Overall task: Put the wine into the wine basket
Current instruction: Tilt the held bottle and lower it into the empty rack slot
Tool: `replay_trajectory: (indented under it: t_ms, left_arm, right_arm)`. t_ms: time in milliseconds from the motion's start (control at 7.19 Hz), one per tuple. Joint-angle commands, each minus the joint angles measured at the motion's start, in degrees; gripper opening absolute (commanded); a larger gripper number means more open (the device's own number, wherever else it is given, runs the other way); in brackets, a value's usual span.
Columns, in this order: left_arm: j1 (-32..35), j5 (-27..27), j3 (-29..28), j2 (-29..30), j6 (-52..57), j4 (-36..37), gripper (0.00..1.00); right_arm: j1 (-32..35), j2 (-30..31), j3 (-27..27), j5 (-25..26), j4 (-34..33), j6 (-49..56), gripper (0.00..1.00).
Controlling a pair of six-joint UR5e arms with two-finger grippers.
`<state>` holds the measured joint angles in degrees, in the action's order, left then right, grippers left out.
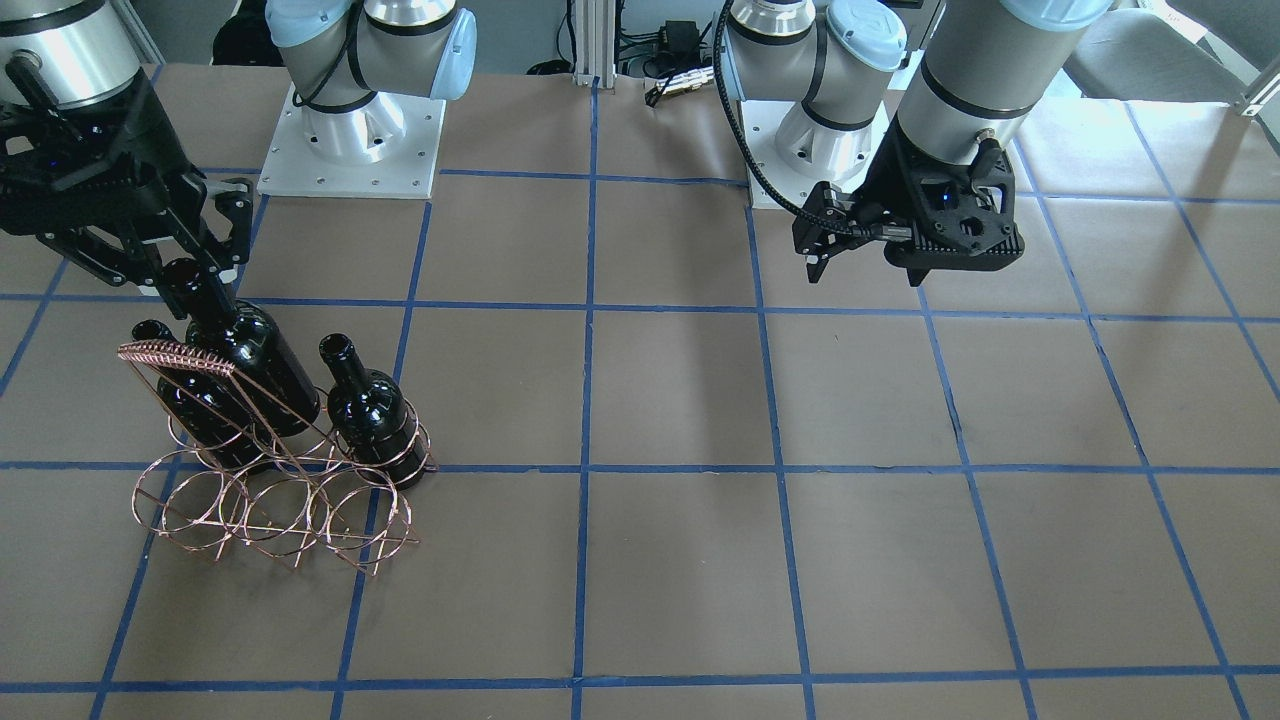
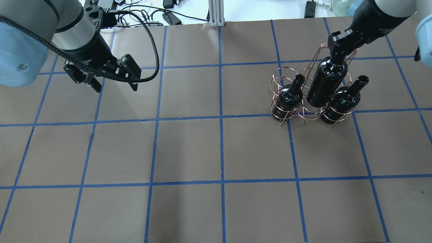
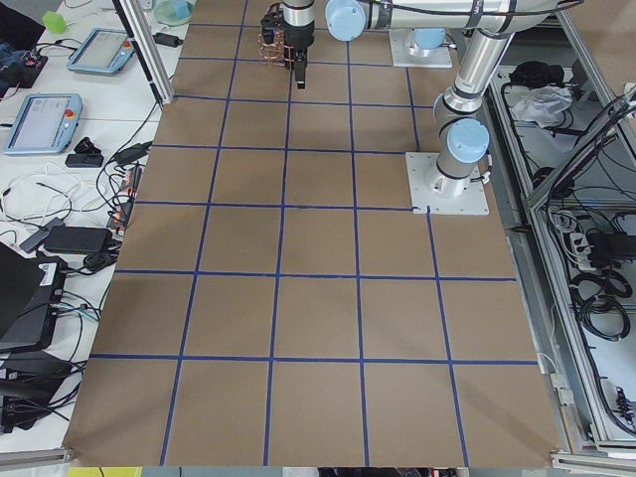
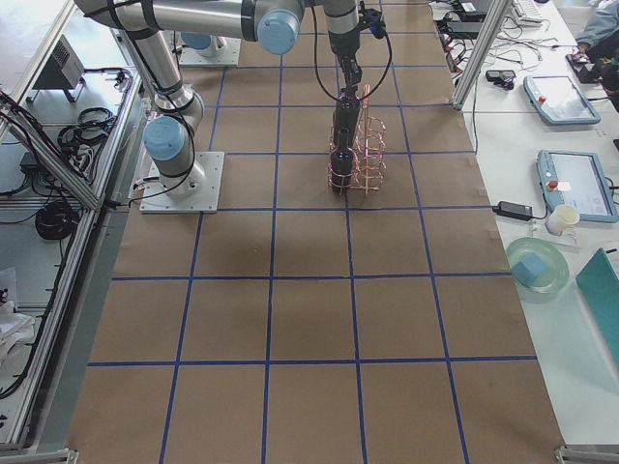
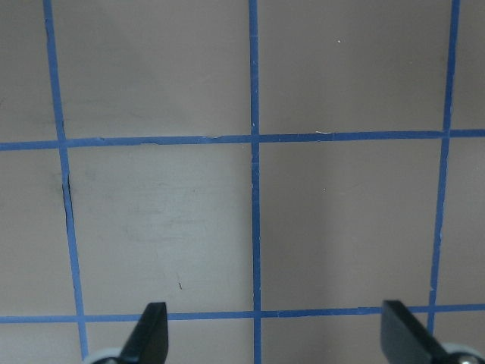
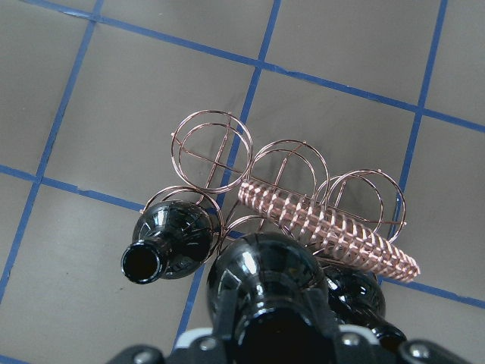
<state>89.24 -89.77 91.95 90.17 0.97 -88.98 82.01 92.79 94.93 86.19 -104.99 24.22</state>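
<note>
My right gripper is shut on the neck of a glossy black wine bottle and holds it upright over the copper wire wine basket. The bottle's base is just above the middle ring in the robot-side row. Two look-alike bottles stand in the rings on either side, one and the other. The right wrist view looks down on the held bottle and the coil-wrapped handle. My left gripper is open and empty, far off above the table.
The basket's three rings on the operators' side hold nothing. The table is brown paper with a blue tape grid. Both arm bases stand on the robot's side. Cables and devices lie beyond the table's far edge.
</note>
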Motion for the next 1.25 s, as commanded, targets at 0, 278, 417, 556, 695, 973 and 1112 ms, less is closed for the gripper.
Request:
replay_trajectory:
  t_ms: [0, 278, 417, 556, 695, 973, 1112]
  left_arm:
    - [-0.11, -0.05, 0.07, 0.01, 0.0, -0.32, 1.0]
    - [-0.11, -0.23, 0.07, 0.01, 0.0, -0.32, 1.0]
    - [-0.11, -0.23, 0.07, 0.01, 0.0, -0.32, 1.0]
    - [-0.2, -0.23, 0.07, 0.01, 0.0, -0.23, 1.0]
    - [-0.2, -0.32, 0.07, 0.01, 0.0, -0.32, 1.0]
    - [-0.29, -0.32, 0.07, 0.01, 0.0, -0.32, 1.0]
    - [-0.29, -0.32, 0.07, 0.01, 0.0, -0.32, 1.0]
  right_arm:
    - [0.08, -0.59, 0.08, -0.14, -0.22, 0.04, 0.0]
    - [0.0, -1.3, 0.08, -0.23, -0.31, 0.04, 0.0]
    - [0.0, -1.56, 0.08, -0.23, -0.57, 0.04, 0.0]
    - [0.08, -1.91, 0.08, -0.23, -0.57, 0.04, 0.0]
    - [0.08, -2.35, 0.08, -0.23, -0.92, 0.04, 0.0]
    - [0.08, -2.79, 0.08, -0.23, -1.18, 0.04, 0.0]
    - [0.08, -2.79, 0.17, -0.23, -1.19, 0.04, 0.0]
